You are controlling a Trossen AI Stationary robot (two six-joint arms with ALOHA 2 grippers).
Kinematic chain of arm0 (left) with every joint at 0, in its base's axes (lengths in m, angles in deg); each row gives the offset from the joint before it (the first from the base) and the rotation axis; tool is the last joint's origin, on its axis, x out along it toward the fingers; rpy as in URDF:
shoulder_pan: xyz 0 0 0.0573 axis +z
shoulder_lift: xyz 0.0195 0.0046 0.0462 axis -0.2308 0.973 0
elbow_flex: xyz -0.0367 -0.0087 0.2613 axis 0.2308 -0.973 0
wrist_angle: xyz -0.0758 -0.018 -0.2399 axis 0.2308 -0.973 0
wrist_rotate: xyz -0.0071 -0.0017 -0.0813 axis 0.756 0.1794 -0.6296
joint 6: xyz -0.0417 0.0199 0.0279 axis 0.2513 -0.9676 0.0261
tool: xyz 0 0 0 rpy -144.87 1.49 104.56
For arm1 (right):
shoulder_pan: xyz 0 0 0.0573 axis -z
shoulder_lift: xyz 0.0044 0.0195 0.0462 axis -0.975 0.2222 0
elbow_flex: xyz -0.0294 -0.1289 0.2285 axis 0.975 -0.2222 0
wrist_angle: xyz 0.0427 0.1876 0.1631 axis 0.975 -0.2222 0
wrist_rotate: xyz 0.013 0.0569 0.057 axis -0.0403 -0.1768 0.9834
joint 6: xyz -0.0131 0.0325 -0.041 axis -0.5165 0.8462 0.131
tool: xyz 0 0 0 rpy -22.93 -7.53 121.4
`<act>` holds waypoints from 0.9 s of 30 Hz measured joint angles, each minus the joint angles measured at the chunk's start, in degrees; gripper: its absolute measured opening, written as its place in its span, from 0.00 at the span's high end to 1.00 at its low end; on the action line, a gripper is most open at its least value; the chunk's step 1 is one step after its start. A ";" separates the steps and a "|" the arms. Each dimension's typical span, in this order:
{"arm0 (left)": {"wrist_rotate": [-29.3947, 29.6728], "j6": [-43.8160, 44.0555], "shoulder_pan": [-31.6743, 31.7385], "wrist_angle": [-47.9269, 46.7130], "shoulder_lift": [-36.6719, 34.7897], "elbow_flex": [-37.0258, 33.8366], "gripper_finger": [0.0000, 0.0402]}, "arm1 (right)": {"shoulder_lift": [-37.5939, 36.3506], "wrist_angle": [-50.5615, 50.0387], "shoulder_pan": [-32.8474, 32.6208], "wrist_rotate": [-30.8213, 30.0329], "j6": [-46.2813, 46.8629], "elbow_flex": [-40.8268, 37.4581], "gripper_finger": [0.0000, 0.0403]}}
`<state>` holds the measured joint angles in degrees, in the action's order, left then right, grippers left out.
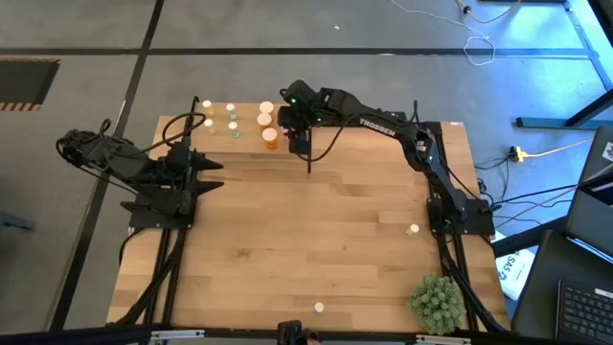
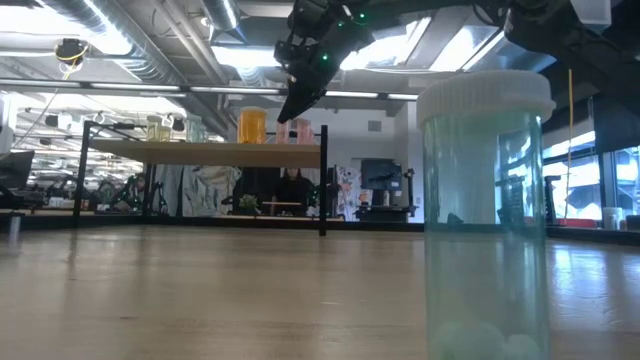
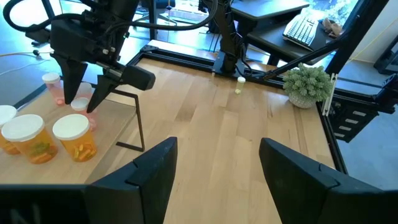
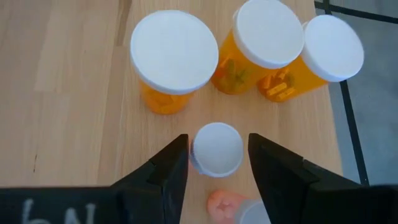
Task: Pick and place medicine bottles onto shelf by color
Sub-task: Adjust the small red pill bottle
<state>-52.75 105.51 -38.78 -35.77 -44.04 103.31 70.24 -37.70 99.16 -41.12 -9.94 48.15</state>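
Setting: wooden table [image 1: 316, 240] in a workshop room, with the shelf [image 1: 244, 134] at its far edge
Shelf contents: three orange bottles [image 4: 174, 59] with white caps grouped together; pale green ones [image 1: 231, 121] further along; a reddish bottle [image 4: 227, 205] near the post end
Right gripper [image 4: 217, 158]: above the shelf, fingers partly apart and straddling a small white-capped bottle [image 4: 216, 148]; whether they press on it I cannot tell
Left gripper [image 3: 214, 165]: waits wide apart and empty at the table's left side, pointing across it
Still to place: one pale green bottle [image 2: 487, 215] close to the low camera, a small one [image 1: 414, 229] on the table, near the plant ball [image 1: 439, 302]
Doing it well: my judgement, open fully and lift straight up so the fingers clear the orange caps just beside, without tipping the small bottle
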 joint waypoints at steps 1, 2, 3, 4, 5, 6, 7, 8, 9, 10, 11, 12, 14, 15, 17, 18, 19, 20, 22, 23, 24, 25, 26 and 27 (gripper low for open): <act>0.00 0.00 0.00 0.00 0.02 0.00 0.44 | 0.00 -0.11 0.00 0.00 0.02 0.27 0.58; 0.00 0.00 0.01 0.00 0.01 0.00 0.44 | 0.00 -0.12 0.00 0.00 0.02 0.34 0.58; -0.01 0.00 0.01 0.00 0.00 0.00 0.44 | -0.02 -0.10 0.00 0.00 0.02 0.36 0.58; 0.00 0.00 0.02 0.00 0.00 0.00 0.44 | -0.02 -0.17 0.00 0.04 0.02 0.36 0.58; 0.00 0.00 0.00 0.00 0.02 0.00 0.44 | -0.02 -0.59 0.00 0.08 0.02 0.36 0.58; -0.01 0.00 0.00 0.00 0.00 0.00 0.44 | -0.02 -1.12 0.00 0.26 0.02 0.36 0.58; 0.00 0.00 0.02 0.00 0.00 0.00 0.44 | -0.02 -1.49 0.00 0.39 0.02 0.36 0.58; 0.00 0.00 0.02 0.00 0.00 0.00 0.44 | -0.02 -1.79 0.00 0.44 0.04 0.36 0.58; 0.00 0.00 0.02 0.00 0.00 0.00 0.44 | -0.02 -2.01 0.00 0.44 0.03 0.36 0.58; 0.00 0.00 0.02 0.00 0.00 0.00 0.44 | -0.02 -1.96 0.00 0.44 0.04 0.36 0.58; 0.00 0.00 0.00 0.00 0.00 0.00 0.44 | -0.02 -1.81 0.00 0.44 0.04 0.36 0.58; 0.00 0.00 0.01 0.00 0.01 0.00 0.44 | -0.02 -1.54 0.00 0.44 0.03 0.36 0.58; 0.00 0.00 0.00 0.00 0.00 0.00 0.44 | -0.02 -1.30 0.00 0.46 0.04 0.36 0.58; 0.00 0.00 0.00 0.00 0.00 0.00 0.44 | -0.02 -1.33 0.00 0.49 0.04 0.36 0.58; 0.00 0.00 0.00 0.00 0.00 0.00 0.44 | -0.02 -1.36 0.00 0.50 0.04 0.36 0.58; 0.00 0.02 0.02 0.00 0.01 0.00 0.44 | -0.02 -1.36 0.00 0.52 0.04 0.36 0.58; 0.00 0.02 0.00 0.00 0.01 0.00 0.44 | -0.02 -1.34 0.00 0.53 0.04 0.36 0.58; 0.00 0.01 0.01 0.00 0.01 0.00 0.44 | -0.02 -1.34 0.00 0.55 0.04 0.36 0.58; 0.00 0.02 0.02 0.00 0.02 0.00 0.44 | -0.02 -1.36 0.00 0.55 0.04 0.36 0.58; 0.00 0.02 0.02 0.00 0.02 0.00 0.44 | -0.02 -1.38 0.00 0.57 0.04 0.36 0.58; 0.00 0.02 0.02 0.00 0.00 0.00 0.44 | -0.02 -1.44 0.00 0.62 0.05 0.36 0.58; 0.00 0.02 0.02 0.00 0.02 0.00 0.44 | -0.02 -1.60 0.00 0.82 0.05 0.36 0.58; -0.01 0.02 0.02 0.00 0.02 0.00 0.44 | -0.02 -1.72 0.00 1.25 0.08 0.36 0.58; 0.00 0.02 0.02 0.00 0.02 0.00 0.44 | -0.02 -1.73 0.00 1.67 0.07 0.36 0.58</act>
<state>-52.75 105.54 -38.76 -35.77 -44.03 103.31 70.22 -39.44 99.16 -39.45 -9.87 48.51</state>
